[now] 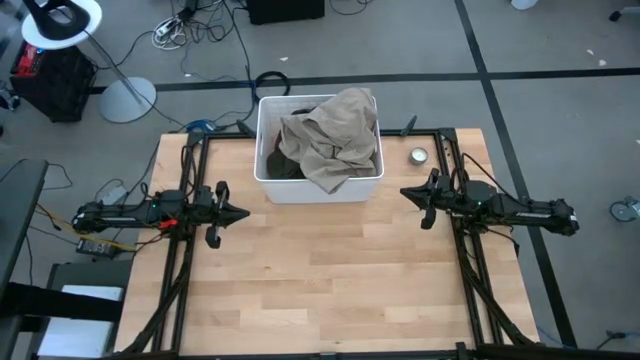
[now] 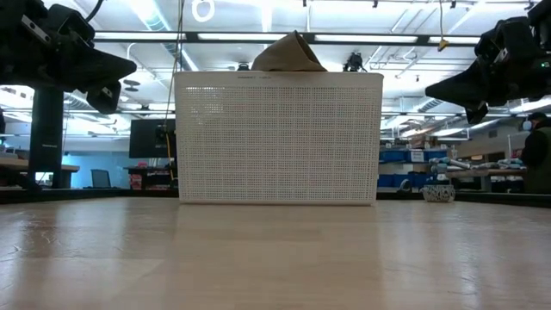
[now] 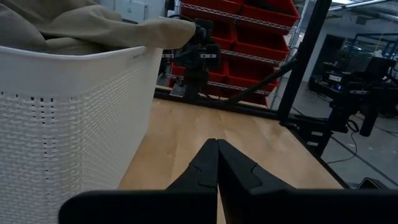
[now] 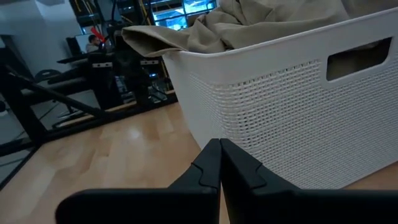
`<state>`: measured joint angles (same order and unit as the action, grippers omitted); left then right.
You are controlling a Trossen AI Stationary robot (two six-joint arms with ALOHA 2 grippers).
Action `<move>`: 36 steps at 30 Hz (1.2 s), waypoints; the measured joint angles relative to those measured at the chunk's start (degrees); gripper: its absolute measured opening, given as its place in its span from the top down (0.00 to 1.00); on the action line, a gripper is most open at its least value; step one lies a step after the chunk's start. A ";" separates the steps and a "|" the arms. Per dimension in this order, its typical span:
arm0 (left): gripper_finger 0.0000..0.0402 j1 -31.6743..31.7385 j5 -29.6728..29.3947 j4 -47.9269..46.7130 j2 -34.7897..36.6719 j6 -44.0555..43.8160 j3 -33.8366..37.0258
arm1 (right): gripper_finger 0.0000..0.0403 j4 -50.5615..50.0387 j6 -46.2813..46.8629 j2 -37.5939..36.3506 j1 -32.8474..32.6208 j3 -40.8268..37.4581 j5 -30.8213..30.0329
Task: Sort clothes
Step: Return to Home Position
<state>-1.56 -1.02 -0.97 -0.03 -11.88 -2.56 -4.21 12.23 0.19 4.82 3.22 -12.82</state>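
Note:
A white perforated bin (image 1: 318,190) stands at the table's far middle. The clothes lie piled in it: a beige tan garment (image 1: 333,140) on top, heaped over the far right rim, with a dark garment (image 1: 276,166) showing beneath at the left. The beige garment (image 2: 289,54) peaks above the bin's rim in the low view. My left gripper (image 1: 244,213) hovers shut at the table's left edge, pointing level toward the middle. My right gripper (image 1: 405,192) hovers shut at the right edge, pointing toward the bin. Neither touches anything.
A small round metal object (image 1: 418,155) sits on the table right of the bin. Bare wooden tabletop (image 1: 320,270) spreads between the arms and toward the near edge. Black frame rails (image 1: 185,260) run along both sides.

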 joint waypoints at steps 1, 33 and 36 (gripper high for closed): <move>0.99 0.00 0.00 -0.01 0.00 0.00 0.00 | 0.98 0.00 0.00 0.00 -0.01 0.00 0.00; 0.99 0.00 0.00 0.01 0.00 0.00 0.00 | 0.97 0.02 0.02 0.02 -0.03 0.02 -0.04; 0.99 0.02 0.00 -0.01 0.00 0.00 0.00 | 0.98 0.02 0.02 0.02 -0.03 0.04 -0.04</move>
<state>-1.54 -1.02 -0.97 -0.03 -11.88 -2.57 -4.19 12.25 0.21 4.79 3.27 -12.86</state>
